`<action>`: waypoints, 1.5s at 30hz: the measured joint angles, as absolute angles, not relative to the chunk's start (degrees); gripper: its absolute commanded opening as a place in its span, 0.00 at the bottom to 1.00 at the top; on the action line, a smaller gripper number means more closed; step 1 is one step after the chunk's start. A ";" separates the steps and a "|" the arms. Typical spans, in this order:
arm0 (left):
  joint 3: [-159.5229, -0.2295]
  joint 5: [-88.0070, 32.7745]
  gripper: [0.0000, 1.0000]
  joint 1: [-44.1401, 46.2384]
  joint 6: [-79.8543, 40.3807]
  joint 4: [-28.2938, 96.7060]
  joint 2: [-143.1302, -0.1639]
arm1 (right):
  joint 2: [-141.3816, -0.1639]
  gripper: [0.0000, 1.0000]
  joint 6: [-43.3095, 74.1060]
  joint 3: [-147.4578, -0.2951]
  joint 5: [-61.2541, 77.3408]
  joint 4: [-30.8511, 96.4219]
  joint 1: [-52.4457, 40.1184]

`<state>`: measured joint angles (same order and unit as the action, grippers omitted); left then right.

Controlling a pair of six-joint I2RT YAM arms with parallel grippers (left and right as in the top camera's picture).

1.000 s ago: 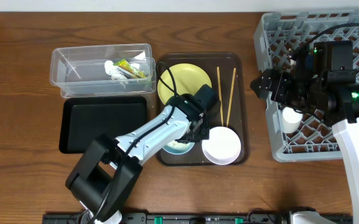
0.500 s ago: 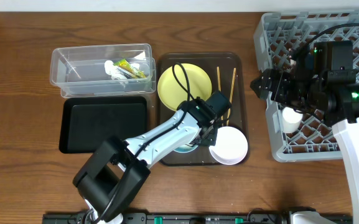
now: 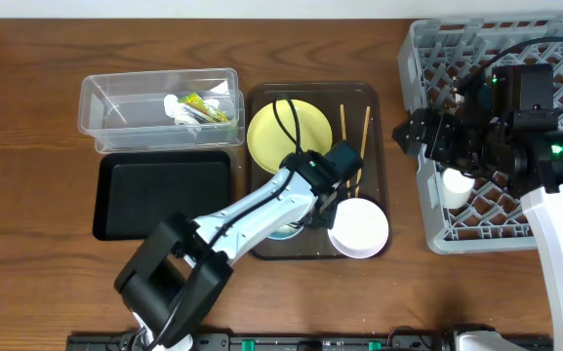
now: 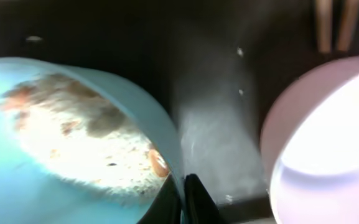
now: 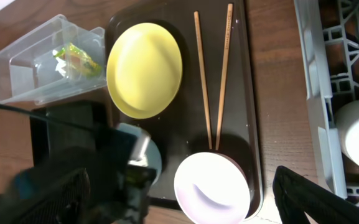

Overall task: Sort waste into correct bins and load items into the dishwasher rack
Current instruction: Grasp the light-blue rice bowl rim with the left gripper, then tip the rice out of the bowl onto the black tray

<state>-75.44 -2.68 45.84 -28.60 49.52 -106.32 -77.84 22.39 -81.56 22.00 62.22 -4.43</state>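
The left gripper [image 4: 183,190] pinches the rim of the round light blue bowl [image 4: 139,109] (beige rice-like crumbs [image 4: 79,143] inside); the right gripper [image 3: 413,132] is wide open at the edge of the grey plastic lattice rack [image 3: 427,58].

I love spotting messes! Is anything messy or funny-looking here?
Yes: the light blue bowl on the brown tray holds food crumbs, and the white-pink bowl seems to sit up on the tray's corner rim.

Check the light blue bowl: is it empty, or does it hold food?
Not empty: the left wrist view shows beige-white crumbs with a few orange bits lying inside the light blue bowl.
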 measured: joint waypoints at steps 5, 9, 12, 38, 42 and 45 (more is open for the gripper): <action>-81.21 -6.20 0.06 41.85 -25.61 53.78 -99.98 | -77.84 0.92 22.39 -81.56 21.71 62.35 -4.43; -83.70 -14.96 0.06 31.29 -22.96 54.96 -91.79 | -77.84 0.92 22.39 -81.56 21.56 62.37 -4.43; -83.92 -24.47 0.06 20.29 -19.64 57.98 -89.47 | -77.84 0.92 22.39 -81.56 21.41 62.37 -4.43; -55.92 -84.82 0.06 -27.88 11.73 49.41 -90.28 | -77.84 0.91 22.39 -81.56 20.99 61.84 -4.43; -55.92 -85.08 0.06 -27.88 12.05 49.12 -90.39 | -77.84 0.91 22.39 -81.56 20.99 61.89 -4.43; -55.90 -84.09 0.06 -27.88 11.94 49.10 -90.74 | -77.84 0.91 22.39 -81.56 20.99 61.91 -4.43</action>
<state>-55.90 -84.09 -27.88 11.94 49.10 -90.74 -77.84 22.39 -81.56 20.99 61.91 -4.43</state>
